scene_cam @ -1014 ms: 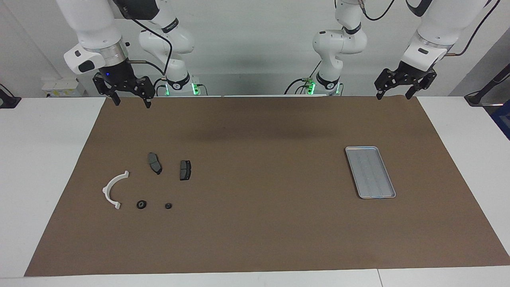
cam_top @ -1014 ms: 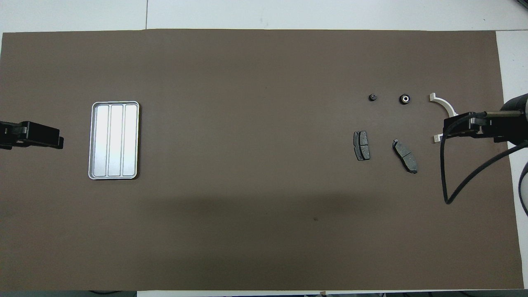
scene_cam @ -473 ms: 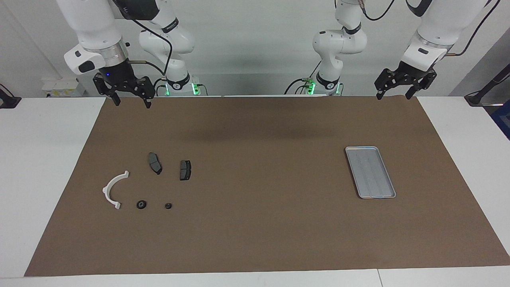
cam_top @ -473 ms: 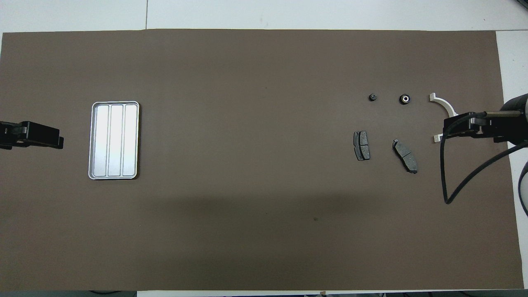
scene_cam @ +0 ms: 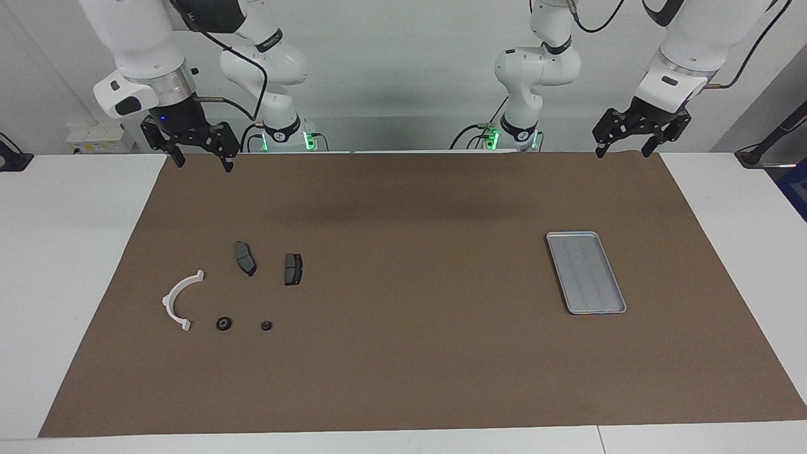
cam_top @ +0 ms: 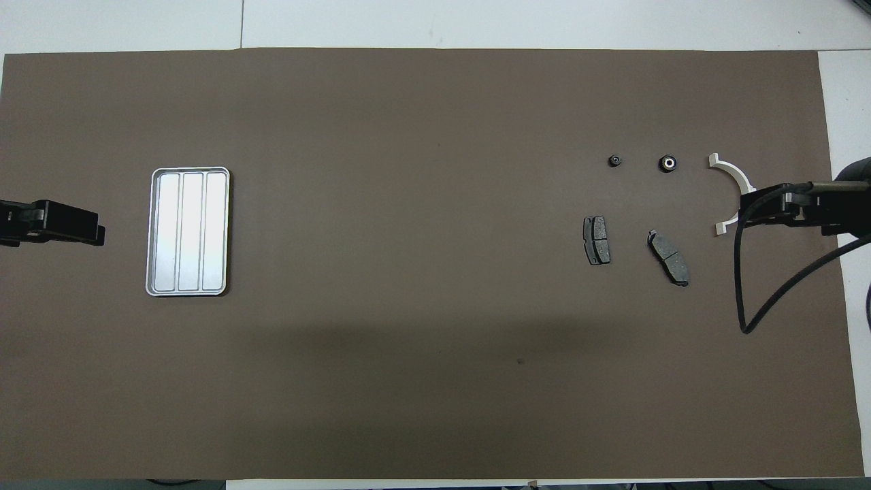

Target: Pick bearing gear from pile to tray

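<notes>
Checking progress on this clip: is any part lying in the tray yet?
No, the tray shows only its bare ridged floor, with nothing lying in it.

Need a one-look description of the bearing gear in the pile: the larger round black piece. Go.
Start at the brown mat and go to the right arm's end, where the loose parts lie. Find the white half-ring bracket; the larger round black piece sits beside its end farther from the robots. It alone shows a pale centre hole; the smaller black piece beside it does not.

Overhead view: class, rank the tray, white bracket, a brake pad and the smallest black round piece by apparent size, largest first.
1. tray
2. white bracket, partly hidden by the right arm
3. brake pad
4. smallest black round piece
</notes>
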